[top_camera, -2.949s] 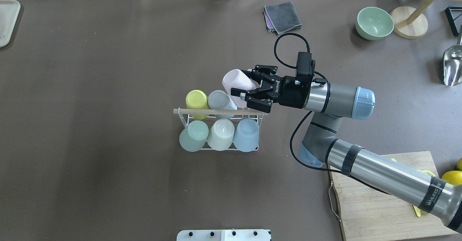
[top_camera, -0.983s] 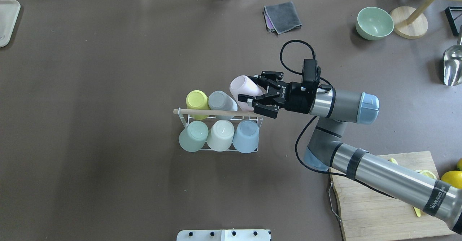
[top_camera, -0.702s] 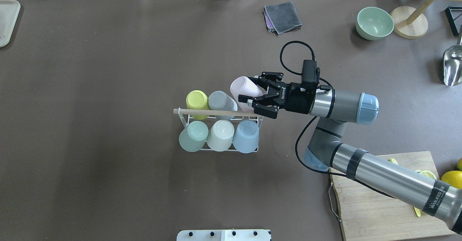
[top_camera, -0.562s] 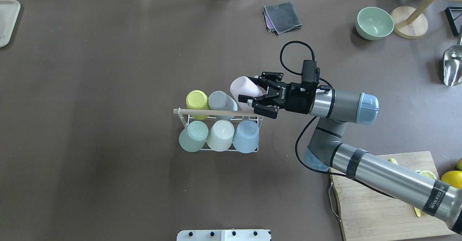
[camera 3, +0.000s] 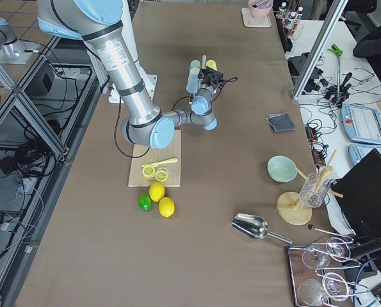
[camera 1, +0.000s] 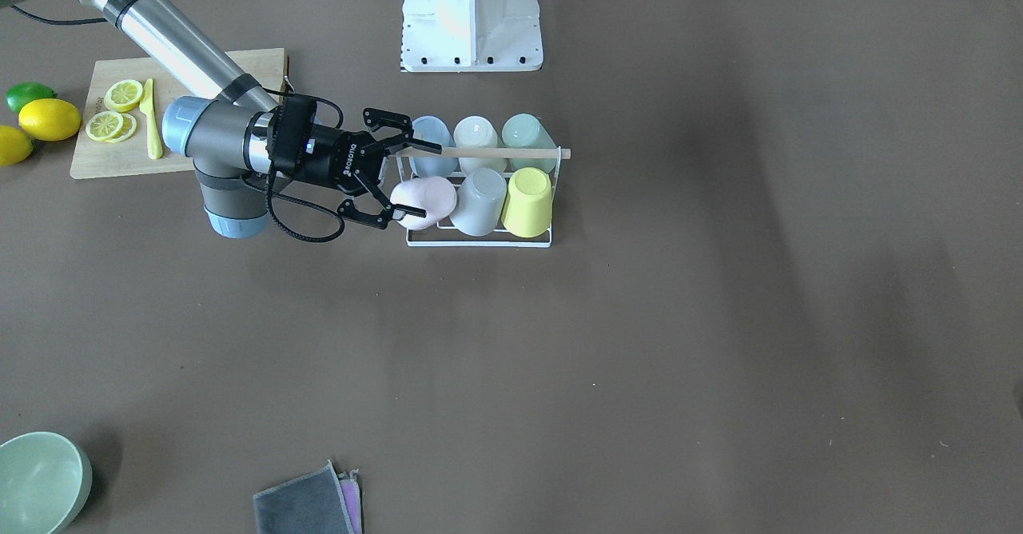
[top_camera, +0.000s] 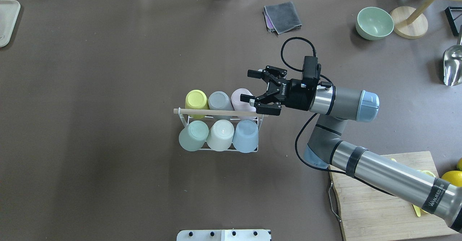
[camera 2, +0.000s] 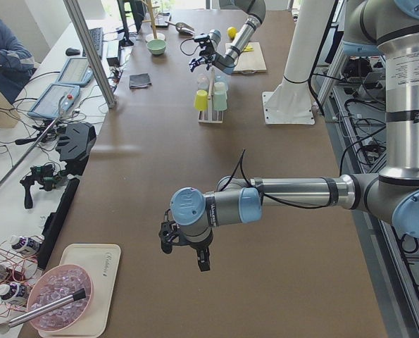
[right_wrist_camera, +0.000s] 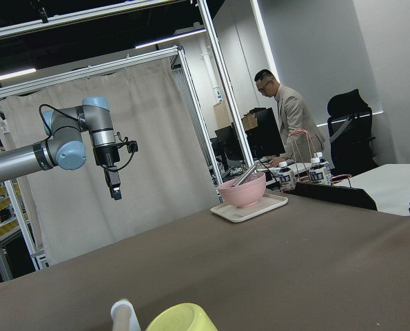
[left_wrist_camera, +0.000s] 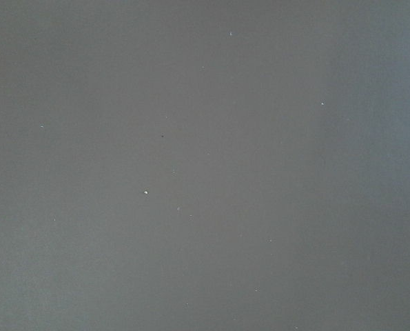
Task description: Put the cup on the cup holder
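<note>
1. Dropped out of the claw since a moment ago: the pale pink plastic cup (top_camera: 240, 98) now sits on the end prong of the white wire cup holder with the wooden rod (top_camera: 179, 111). It's in the far row, just beside the grey cup (top_camera: 219, 99).
2. Right gripper (top_camera: 249, 86) has sprung wide open and holds nothing. One finger is close by the cup; can't tell if it's touching.
3. All six spots look filled, so I reckon placing's done. Next is backing out without snagging the rod.
4. Left gripper (camera 2: 183, 255) hangs over bare table; it's wide open.
</note>
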Robot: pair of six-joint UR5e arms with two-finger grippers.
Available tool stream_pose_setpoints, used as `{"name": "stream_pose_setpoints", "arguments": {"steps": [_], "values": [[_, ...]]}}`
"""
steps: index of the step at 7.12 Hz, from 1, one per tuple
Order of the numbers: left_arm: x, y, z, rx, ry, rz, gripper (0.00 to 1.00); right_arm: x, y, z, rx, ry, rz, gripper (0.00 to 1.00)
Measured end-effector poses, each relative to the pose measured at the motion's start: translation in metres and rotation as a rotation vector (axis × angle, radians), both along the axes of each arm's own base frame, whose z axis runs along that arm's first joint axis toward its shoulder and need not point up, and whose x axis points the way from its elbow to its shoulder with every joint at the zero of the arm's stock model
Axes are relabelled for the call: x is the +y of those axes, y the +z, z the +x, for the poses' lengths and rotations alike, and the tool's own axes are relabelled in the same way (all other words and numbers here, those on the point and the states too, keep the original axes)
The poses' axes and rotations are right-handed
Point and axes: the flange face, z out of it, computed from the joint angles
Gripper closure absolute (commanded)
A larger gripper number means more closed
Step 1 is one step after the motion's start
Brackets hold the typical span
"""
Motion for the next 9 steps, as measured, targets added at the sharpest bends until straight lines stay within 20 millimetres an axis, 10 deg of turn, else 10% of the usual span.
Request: {"name": "stream_pose_setpoints", "arguments": {"steps": [4, 7, 9], "values": [[0.0, 0.001, 0.0, -0.002, 0.0, -0.002, 0.01, -0.054, -0.019, 0.052, 0.018, 0.12, -0.019, 0.0], [0.0, 0.001, 0.0, -0.002, 0.0, -0.002, 0.01, -0.136, -0.041, 0.098, 0.315, 0.255, -0.279, 0.0], [0.0, 0.001, 0.0, -0.002, 0.001, -0.002, 0.01, -0.154, -0.034, 0.101, 0.583, 0.26, -0.531, 0.0]]}}
